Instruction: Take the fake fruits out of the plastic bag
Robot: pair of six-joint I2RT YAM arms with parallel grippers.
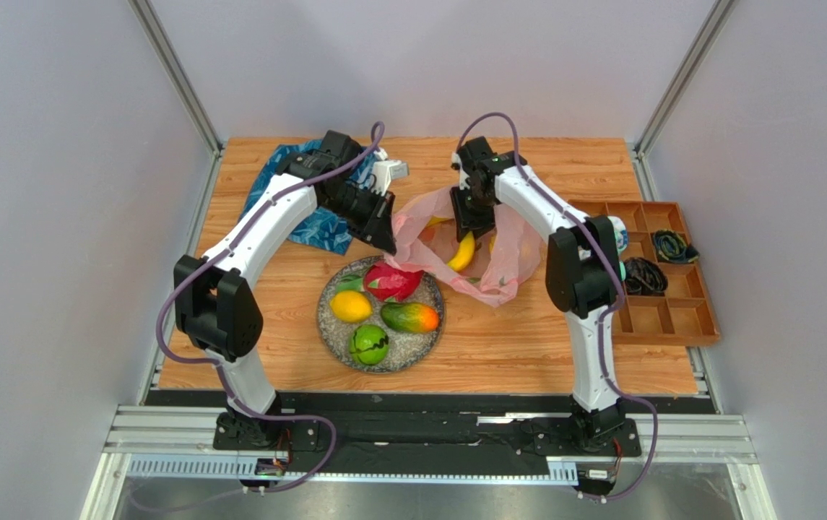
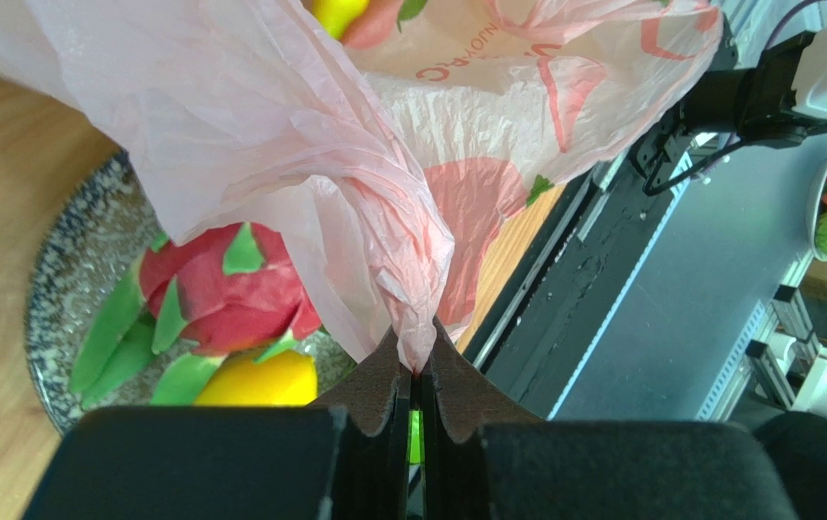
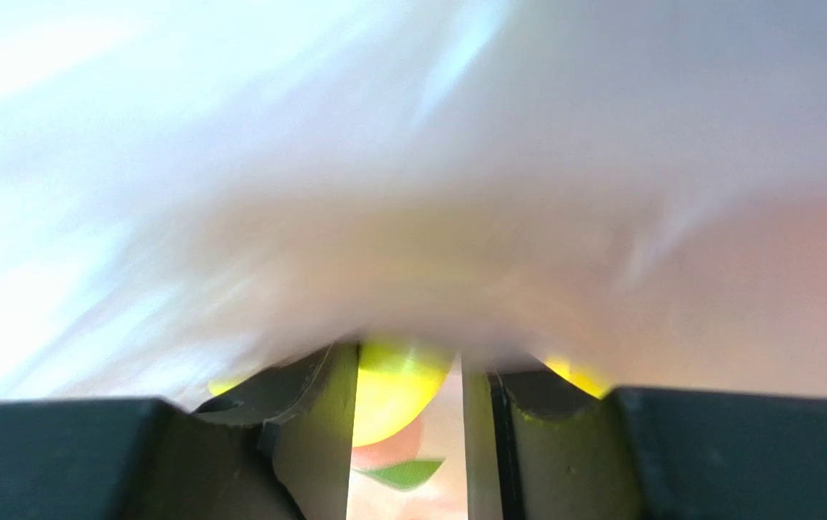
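Plastic bag [image 2: 276, 141], thin, pink and crinkly, is caught at a gathered edge in the left claw [image 2: 418, 355]. The jaws are pressed together on the twisted film with almost no gap. From this pinch the film spreads upward and wide.

The right claw [image 3: 407, 371] is pushed inside the bag from the far side. Its fingers stand partly apart with a glossy yellow banana [image 1: 462, 251] between them. I cannot tell if they press on it or only stand around it. In the wrist view the film covers nearly everything else, so what more the bag contains is not visible.

Just beside the bag, on the near side, a speckled grey round plate [image 1: 425, 349] lies on the wooden surface [image 1: 515, 347] and carries four fake fruits. These are a red dragon fruit [image 1: 393, 282] with green scales at the far rim, partly under the hanging film, a yellow-orange lemon [image 1: 350, 307], a red-green mango [image 1: 410, 317] and a green melon [image 1: 369, 345] nearest to the arm bases.

A blue leaf-patterned cloth [image 1: 314, 222] lies behind the left arm. At the right edge of the surface, a brown tray [image 1: 700, 320] with many compartments holds dark coiled items [image 1: 673, 247] in two of its far compartments.
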